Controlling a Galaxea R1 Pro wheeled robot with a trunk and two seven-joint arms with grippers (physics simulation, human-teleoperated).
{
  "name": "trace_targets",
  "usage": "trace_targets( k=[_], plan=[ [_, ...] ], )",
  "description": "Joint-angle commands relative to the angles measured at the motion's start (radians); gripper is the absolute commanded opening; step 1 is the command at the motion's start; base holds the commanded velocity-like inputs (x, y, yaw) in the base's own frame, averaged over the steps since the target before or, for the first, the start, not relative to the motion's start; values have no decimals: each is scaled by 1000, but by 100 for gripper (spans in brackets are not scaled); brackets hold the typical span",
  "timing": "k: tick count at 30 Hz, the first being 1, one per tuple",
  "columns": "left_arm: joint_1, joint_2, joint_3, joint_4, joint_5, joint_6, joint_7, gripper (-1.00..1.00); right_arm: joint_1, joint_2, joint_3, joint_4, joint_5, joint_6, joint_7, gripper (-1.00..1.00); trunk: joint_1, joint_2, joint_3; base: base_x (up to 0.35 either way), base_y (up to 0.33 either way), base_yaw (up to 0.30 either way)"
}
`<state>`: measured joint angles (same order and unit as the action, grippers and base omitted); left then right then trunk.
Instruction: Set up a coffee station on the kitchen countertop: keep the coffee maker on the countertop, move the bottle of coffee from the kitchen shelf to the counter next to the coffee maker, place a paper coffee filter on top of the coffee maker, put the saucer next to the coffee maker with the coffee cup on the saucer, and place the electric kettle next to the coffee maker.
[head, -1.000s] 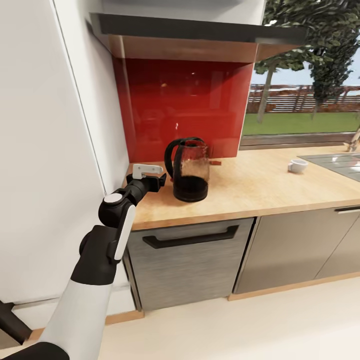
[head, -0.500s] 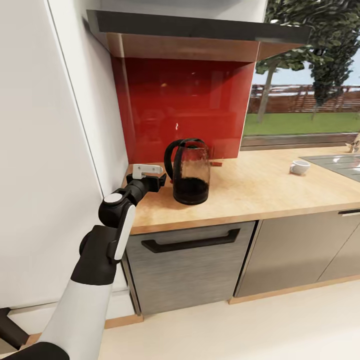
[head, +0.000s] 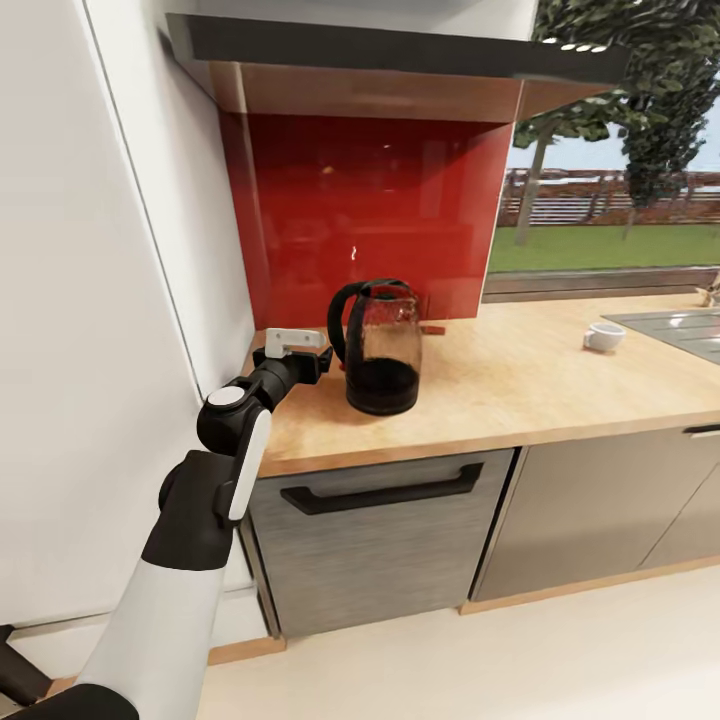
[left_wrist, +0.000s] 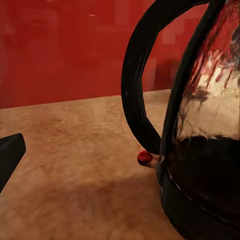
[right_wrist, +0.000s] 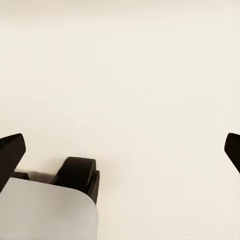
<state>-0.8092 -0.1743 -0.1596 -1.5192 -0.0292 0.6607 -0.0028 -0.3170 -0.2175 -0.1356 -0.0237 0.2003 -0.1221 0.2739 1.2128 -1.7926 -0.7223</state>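
The electric kettle (head: 380, 345) is seated upright on the kitchen countertop (head: 520, 375) before the red backsplash (head: 360, 210), with the left gripper (head: 322, 362), fingers spread, held just beside its handle, and the right gripper (right_wrist: 120, 150) is held open over pale floor (right_wrist: 130, 75).

I'm seeing the kitchen countertop (head: 520, 375) carrying the electric kettle (head: 381, 345), which is standing upright near the red backsplash (head: 360, 205). The coffee cup (head: 604, 336) is sitting well apart from the kettle, toward the window.
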Motion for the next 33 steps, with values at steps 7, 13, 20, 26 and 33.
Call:
trace_targets(
  k=[7, 13, 20, 26, 33],
  plan=[
    [-1, 0, -1, -2, -3, 5, 0, 100, -1, 0, -9, 1, 10, -3, 3, 100, 0, 0, -1, 148, 0, 0],
    [-1, 0, -1, -2, -3, 5, 0, 100, -1, 0, -9, 1, 10, -4, 3, 100, 0, 0, -1, 32, 0, 0],
    [-1, 0, -1, -2, -3, 5, 0, 100, -1, 0, -9, 1, 10, -3, 2, 100, 0, 0, -1, 49, -13, 0],
    [-1, 0, -1, -3, -3, 5, 0, 100, -1, 0, -9, 1, 10, -3, 2, 100, 0, 0, -1, 85, -40, 0],
    [-1, 0, -1, -3, -3, 5, 0, 100, -1, 1, -9, 1, 10, -3, 2, 100, 0, 0, -1, 33, -6, 0]
  ],
)
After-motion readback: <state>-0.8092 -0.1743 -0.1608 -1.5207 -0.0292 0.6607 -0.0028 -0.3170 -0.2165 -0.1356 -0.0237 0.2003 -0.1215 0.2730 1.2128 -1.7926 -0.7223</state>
